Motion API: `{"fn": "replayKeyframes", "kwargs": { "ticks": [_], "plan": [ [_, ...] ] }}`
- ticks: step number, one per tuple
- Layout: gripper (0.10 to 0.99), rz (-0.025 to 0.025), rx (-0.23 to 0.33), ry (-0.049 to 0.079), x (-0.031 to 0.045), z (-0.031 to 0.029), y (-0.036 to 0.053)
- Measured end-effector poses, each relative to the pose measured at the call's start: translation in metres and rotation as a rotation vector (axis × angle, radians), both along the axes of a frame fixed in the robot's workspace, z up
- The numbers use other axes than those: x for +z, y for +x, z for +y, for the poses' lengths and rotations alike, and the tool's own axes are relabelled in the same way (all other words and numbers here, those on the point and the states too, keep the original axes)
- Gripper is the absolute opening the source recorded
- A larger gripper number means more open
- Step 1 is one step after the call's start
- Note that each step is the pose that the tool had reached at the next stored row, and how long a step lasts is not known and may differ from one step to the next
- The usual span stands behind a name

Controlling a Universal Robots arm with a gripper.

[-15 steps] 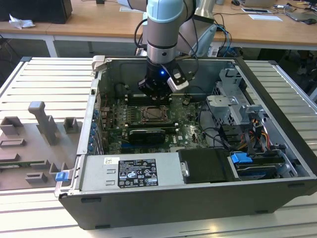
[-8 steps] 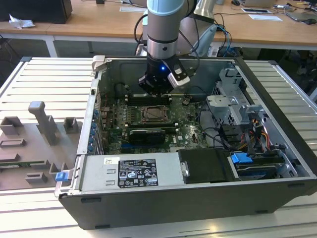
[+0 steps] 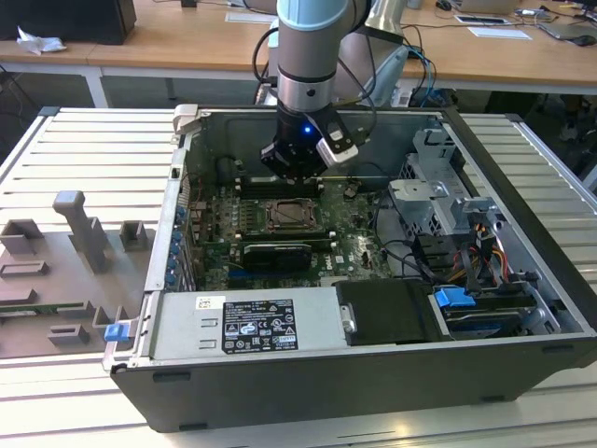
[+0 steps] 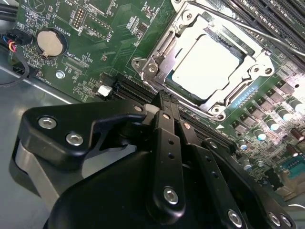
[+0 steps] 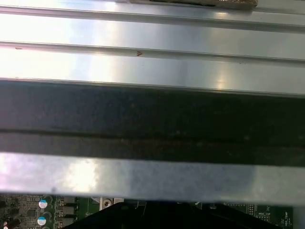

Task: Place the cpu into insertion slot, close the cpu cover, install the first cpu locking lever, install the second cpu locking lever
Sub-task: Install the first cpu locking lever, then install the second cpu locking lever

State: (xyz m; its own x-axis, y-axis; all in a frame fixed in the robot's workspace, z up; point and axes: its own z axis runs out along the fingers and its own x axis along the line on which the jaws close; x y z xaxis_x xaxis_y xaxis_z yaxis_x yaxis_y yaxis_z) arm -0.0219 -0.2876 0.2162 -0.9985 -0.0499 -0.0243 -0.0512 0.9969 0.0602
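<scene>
Hand point(image 4: 164, 102) hovers low inside the open computer case point(image 3: 522, 177), its 2 black fingers point(image 4: 167, 143) pressed together with nothing between them, tips just beside the insertion slot point(image 4: 157, 57). In the second wrist view the cpu point(image 4: 202, 64) lies seated in that slot with the cpu cover point(image 4: 259, 64) down around it. Long black memory slots point(image 4: 281, 21) run alongside. The arm point(image 3: 312, 56) descends upright from above into the case.
</scene>
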Motion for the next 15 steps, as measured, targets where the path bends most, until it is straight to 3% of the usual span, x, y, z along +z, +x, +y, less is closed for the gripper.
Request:
{"fn": "replayKeyframes", "kwargs": {
  "ticks": [15],
  "plan": [
    [0.106,0.0000,0.000,0.000,0.0000,-0.0026,0.0000]
  ]
}}
